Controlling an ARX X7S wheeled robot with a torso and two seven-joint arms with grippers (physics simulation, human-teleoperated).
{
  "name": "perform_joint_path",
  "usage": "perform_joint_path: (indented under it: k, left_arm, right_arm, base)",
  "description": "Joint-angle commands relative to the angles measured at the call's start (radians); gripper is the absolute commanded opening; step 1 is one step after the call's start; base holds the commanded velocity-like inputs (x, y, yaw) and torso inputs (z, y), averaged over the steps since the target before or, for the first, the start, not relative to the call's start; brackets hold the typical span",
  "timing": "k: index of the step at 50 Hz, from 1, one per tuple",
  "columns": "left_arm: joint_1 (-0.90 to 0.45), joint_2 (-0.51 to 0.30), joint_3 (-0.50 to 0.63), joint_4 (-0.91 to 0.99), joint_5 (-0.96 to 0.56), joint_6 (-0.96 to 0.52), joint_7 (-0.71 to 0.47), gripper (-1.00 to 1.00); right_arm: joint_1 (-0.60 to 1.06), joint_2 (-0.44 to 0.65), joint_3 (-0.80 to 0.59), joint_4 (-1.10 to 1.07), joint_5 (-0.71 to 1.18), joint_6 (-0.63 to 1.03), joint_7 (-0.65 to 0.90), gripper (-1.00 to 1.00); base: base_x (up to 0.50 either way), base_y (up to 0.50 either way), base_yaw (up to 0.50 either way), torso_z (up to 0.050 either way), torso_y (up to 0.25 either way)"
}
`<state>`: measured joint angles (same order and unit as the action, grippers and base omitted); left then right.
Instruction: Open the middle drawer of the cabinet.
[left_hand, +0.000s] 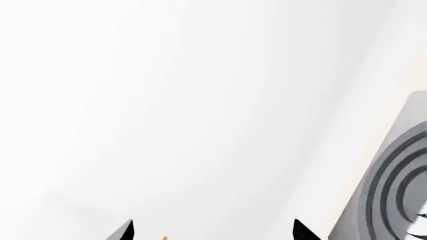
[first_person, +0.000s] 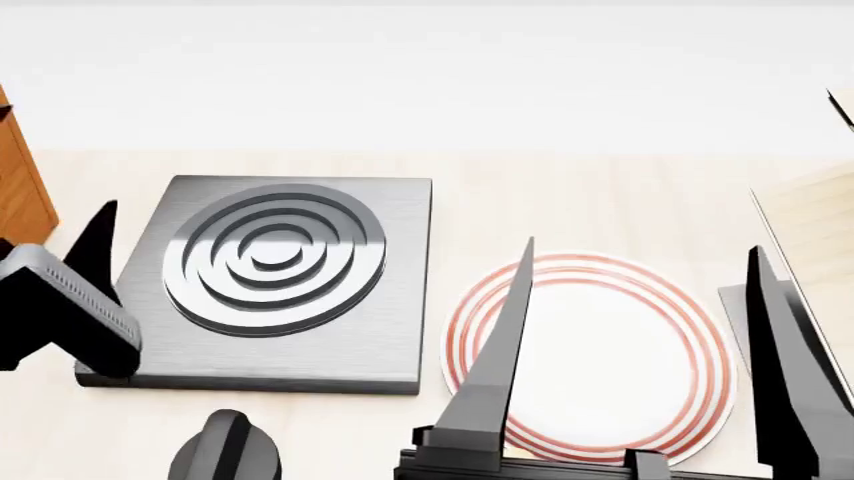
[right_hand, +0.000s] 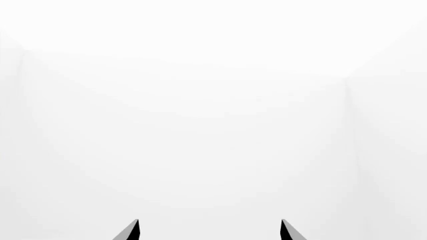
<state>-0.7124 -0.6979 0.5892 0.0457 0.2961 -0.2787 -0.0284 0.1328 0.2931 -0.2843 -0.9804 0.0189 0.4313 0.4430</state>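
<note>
Nearest the head camera, the right gripper (first_person: 641, 330) stands with its two long dark fingers spread wide, nothing between them; its own wrist view agrees, showing two separated fingertips (right_hand: 131, 231) against blank white. It appears parked, not engaged.

Just beyond and beneath that gripper sits a white plate with red rings (first_person: 594, 350), lying flat on the pale wooden counter (first_person: 587, 200). One finger crosses its near-left rim in the picture; contact cannot be judged.

Left of the right gripper is the grey stove plate (first_person: 274, 285) with concentric grooves. The left gripper (first_person: 67, 290) hangs at that plate's left edge, mostly cut off by the frame. Its wrist view shows two tips set apart with a gap, so the jaws stand open and empty. The stove plate's rings show beside it in that view (left_hand: 393, 175).

Beyond the left gripper, at the frame's left edge, only an orange-brown sliver of the cabinet (first_person: 20, 190) enters the frame. Judgement: the left arm is placed on that side because the cabinet is nearest to it.

Hidden: the middle drawer, its handle, and all drawer fronts lie outside every view. Whether any drawer is open cannot be told. A pale wooden panel at far right (first_person: 821, 230) is cropped too.
</note>
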Motion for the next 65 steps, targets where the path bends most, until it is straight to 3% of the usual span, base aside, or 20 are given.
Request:
perform_joint_path:
  k: [1, 19, 53, 62, 65]
  left_arm:
    - [-0.112, 0.072, 0.042, -0.221, 0.005, 0.014, 0.034, 1.0]
    - [-0.282, 0.176, 0.065, -0.589, 0.012, 0.091, -0.002, 1.0]
    - [-0.358, 0.22, 0.168, -0.939, 0.054, 0.303, -0.001, 1.0]
    - [-0.406, 0.26, 0.183, -1.118, 0.06, 0.382, -0.047, 1.0]
    - [-0.461, 0.306, 0.202, -1.297, 0.067, 0.461, -0.088, 1.0]
  right_arm:
    - [0.003, 0.006, -0.003, 0.004, 0.002, -0.001, 0.006, 1.0]
    - [0.006, 0.012, -0.012, 0.009, 0.006, -0.002, 0.016, 1.0]
    - [0.01, 0.027, -0.013, 0.015, 0.022, -0.006, 0.03, 1.0]
    - [0.011, 0.03, -0.018, 0.017, 0.026, -0.008, 0.033, 1.0]
    - [0.011, 0.03, -0.022, 0.019, 0.025, -0.01, 0.035, 1.0]
  base:
    - [0.0, 0.0, 0.0, 0.0, 0.0]
    - [0.0, 0.0, 0.0, 0.0, 0.0]
    - [0.0, 0.0, 0.0, 0.0, 0.0]
    - [0.0, 0.0, 0.0, 0.0, 0.0]
    - [0.0, 0.0, 0.0, 0.0, 0.0]
